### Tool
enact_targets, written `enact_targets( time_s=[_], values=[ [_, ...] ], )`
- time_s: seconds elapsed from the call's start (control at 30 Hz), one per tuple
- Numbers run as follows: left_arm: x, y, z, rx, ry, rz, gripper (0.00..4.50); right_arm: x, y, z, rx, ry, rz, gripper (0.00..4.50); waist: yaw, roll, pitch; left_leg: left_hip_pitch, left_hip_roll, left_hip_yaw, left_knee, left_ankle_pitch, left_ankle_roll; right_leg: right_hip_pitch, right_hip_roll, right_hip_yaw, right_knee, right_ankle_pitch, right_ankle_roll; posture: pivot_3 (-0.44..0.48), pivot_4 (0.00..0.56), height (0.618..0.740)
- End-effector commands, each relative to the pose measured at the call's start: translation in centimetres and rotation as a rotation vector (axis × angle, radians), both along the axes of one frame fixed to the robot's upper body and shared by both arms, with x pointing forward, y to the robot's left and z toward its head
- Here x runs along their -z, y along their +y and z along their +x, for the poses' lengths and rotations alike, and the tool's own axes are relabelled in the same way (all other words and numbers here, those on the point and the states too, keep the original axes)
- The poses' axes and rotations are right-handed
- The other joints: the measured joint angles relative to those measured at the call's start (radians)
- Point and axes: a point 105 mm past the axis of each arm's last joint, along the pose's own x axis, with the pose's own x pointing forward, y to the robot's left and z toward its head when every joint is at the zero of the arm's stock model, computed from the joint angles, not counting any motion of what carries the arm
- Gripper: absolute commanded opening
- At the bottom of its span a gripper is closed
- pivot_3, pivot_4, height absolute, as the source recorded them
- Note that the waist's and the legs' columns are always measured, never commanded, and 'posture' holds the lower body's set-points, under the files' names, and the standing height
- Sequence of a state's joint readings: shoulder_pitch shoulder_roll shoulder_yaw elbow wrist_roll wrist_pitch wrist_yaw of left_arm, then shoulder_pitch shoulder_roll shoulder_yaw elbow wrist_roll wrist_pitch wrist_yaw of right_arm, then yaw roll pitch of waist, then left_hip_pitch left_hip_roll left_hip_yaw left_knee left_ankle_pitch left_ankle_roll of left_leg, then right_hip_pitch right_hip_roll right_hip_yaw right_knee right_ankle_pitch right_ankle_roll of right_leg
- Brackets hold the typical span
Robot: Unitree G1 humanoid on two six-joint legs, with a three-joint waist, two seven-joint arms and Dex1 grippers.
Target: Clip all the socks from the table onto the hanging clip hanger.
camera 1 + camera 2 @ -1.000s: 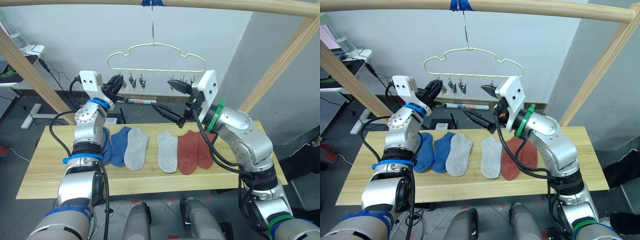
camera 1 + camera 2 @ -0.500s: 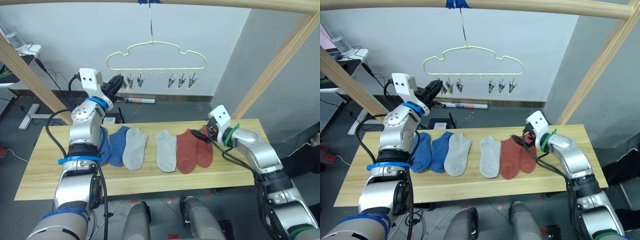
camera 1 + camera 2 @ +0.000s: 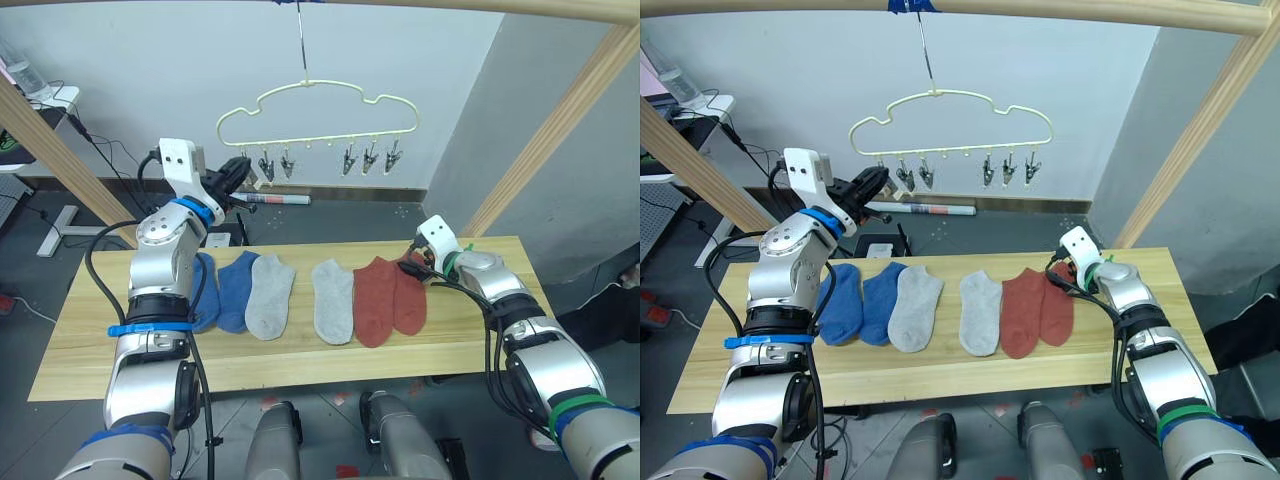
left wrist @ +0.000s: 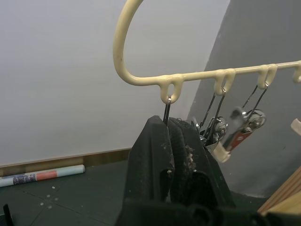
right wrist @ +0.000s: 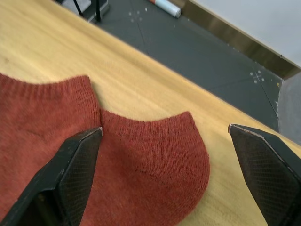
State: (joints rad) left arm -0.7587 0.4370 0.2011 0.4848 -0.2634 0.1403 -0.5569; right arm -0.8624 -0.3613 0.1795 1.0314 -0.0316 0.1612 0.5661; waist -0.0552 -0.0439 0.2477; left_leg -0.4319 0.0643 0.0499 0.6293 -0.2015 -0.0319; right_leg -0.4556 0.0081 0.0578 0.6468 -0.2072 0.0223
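So on the desk (image 3: 300,370) there's a row of six socks lying flat: two blue socks (image 3: 228,290) at the robot's left, overlapping a bit, then two grey socks (image 3: 270,295) with a bare strip of wood between them, then two rust-red socks (image 3: 385,300) side by side at the right, edges overlapping.

The right claw (image 5: 162,155) is down low at the far end of the outer red sock (image 5: 150,160), spread wide. One finger sits over the seam where the two red socks meet, the other is out past the sock's edge over bare wood. It isn't holding anything.

Further back and higher up, the left claw (image 3: 238,172) is raised to the clip hanger (image 3: 318,115), which hangs by its hook from a wooden pole (image 3: 400,6). That claw is pinched tight on the leftmost clip (image 4: 167,110) of the row; the other clips (image 3: 368,158) dangle free, no socks on any of them.

Behind the desk, a rolled tube (image 3: 275,199) lies on the floor by the wall.
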Motion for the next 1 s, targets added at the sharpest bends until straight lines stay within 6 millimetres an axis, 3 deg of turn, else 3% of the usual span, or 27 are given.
enact_targets(
  time_s=[0.03,0.13,0.23,0.6,0.87,1.0],
  values=[
    [-0.5,0.2,-0.2,-0.003,-0.016,0.008,0.01,-0.1,-0.5,0.2,-0.006,-0.004,-0.032,4.5,0.0,0.0,0.0,0.0,0.0,0.0,0.0,0.0,0.0,0.0,0.0,0.0,0.0,0.0,0.0,-0.016,0.264,0.74],
    [-0.4,0.2,-0.2,-0.001,-0.01,0.005,0.01,0.8,-0.8,-0.2,-0.004,0.038,-0.04,4.5,-0.002,0.0,0.0,0.0,0.0,0.0,0.0,0.0,0.0,0.0,0.0,0.0,0.0,0.0,0.0,-0.015,0.264,0.74],
    [-0.3,0.2,-0.2,0.003,-0.007,0.006,0.0,1.3,-0.9,-0.4,-0.01,0.046,-0.052,3.9,-0.002,0.0,0.0,0.0,0.0,0.0,0.0,0.0,0.0,0.0,0.0,0.0,0.001,0.0,0.0,-0.013,0.262,0.74],
    [-0.2,0.3,-0.4,0.007,-0.001,0.009,0.0,1.0,-1.2,-0.5,-0.05,0.006,-0.076,0.13,-0.001,0.0,0.0,0.0,0.0,0.0,0.0,0.0,0.0,0.0,0.0,0.0,0.001,0.001,0.001,0.0,0.254,0.74],
    [0.3,0.4,-0.6,0.01,0.015,0.009,0.0,1.1,-2.4,-1.1,-0.053,0.019,-0.056,0.05,-0.001,0.0,0.0,0.0,0.0,0.0,0.0,0.0,0.0,0.0,0.0,0.001,0.001,0.001,0.0,-0.007,0.25,0.74],
    [0.2,0.4,-0.5,0.011,0.016,0.011,0.0,-0.6,-1.5,-0.5,-0.051,-0.019,0.033,0.05,-0.003,0.0,0.0,0.001,0.0,0.001,0.001,0.0,0.0,0.0,0.0,0.001,0.002,0.001,0.001,-0.009,0.25,0.74]
  ],
)
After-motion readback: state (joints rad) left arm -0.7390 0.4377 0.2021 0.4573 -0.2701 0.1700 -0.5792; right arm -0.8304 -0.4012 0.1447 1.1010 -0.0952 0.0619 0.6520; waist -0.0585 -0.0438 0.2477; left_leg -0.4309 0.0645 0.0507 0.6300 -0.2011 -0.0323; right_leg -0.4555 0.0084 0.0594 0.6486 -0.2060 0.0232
